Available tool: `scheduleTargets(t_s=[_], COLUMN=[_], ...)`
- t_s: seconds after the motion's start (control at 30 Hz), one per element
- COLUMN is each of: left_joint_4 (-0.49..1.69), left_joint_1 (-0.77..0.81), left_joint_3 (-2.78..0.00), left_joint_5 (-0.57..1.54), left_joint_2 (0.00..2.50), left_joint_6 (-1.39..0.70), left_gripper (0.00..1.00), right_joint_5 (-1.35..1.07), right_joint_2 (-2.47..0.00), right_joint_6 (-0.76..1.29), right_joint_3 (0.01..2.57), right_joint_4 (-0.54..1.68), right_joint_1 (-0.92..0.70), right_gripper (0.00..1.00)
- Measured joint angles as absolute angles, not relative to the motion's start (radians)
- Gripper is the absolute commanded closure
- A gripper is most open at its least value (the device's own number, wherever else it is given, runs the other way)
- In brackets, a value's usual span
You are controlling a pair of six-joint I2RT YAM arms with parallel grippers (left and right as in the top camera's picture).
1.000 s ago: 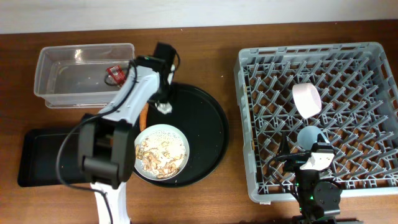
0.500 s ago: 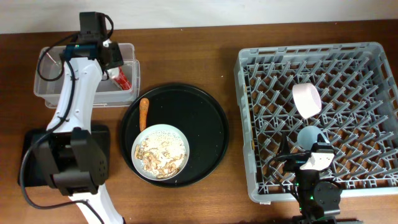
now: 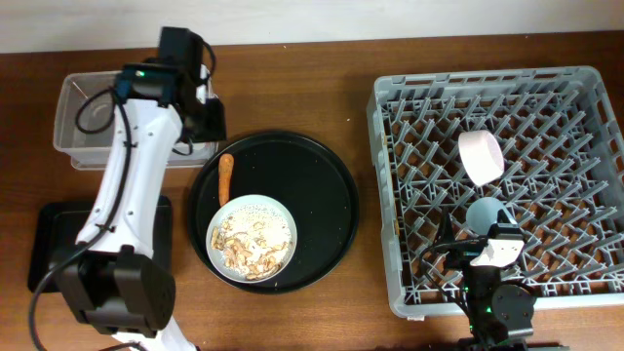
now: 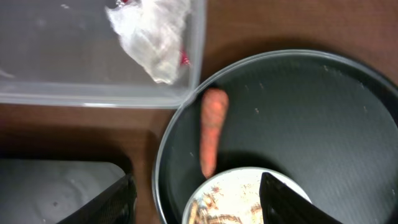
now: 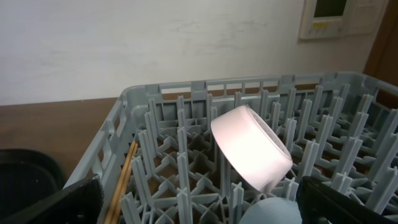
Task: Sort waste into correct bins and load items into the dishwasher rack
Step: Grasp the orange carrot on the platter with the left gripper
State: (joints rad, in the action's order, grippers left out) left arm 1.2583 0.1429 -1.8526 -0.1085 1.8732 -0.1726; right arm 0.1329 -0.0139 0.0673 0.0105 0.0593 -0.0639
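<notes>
My left gripper hangs open and empty over the gap between the clear tub and the round black tray. In the left wrist view the crumpled white napkin lies in the tub's right end with a bit of red wrapper beside it. The orange food piece lies on the round tray just above the white plate, which carries rice and brown scraps. The grey rack holds a white bowl, a light-blue cup and chopsticks. My right gripper stands open at the rack's near edge.
The large round black tray sits between the tub and the rack. A shallow black rectangular tray lies at the front left, partly under my left arm. Bare wooden table runs along the back.
My left gripper carried the napkin from the round tray to the clear tub, opened and let it go, then swung back right toward the round tray. The right arm stayed still.
</notes>
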Motion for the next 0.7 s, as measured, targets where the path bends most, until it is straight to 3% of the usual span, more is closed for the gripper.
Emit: scheduleTargets(t_s=[0.1, 0.33, 0.7], left_joint_4=[1.222, 0.898, 0.595], left_joint_1=[0.173, 0.189, 0.189], left_joint_3=[-1.754, -1.418, -1.195], left_joint_5=[-0.104, -0.120, -0.139], left_joint_2=[1.871, 1.876, 1.877], left_joint_6=[-0.180, -0.196, -0.192], left_gripper=[0.42, 0.46, 0.51], right_joint_5=[0.132, 0.130, 0.130], right_joint_2=[-0.014, -0.014, -0.014], right_joint_6=[0.067, 0.067, 0.068], right_joint_3=[0.010, 0.010, 0.010], right_joint_4=[0.059, 0.059, 0.059], right_joint_1=[-0.064, -0.064, -0.064], right_gripper=[0.02, 0.02, 0.02])
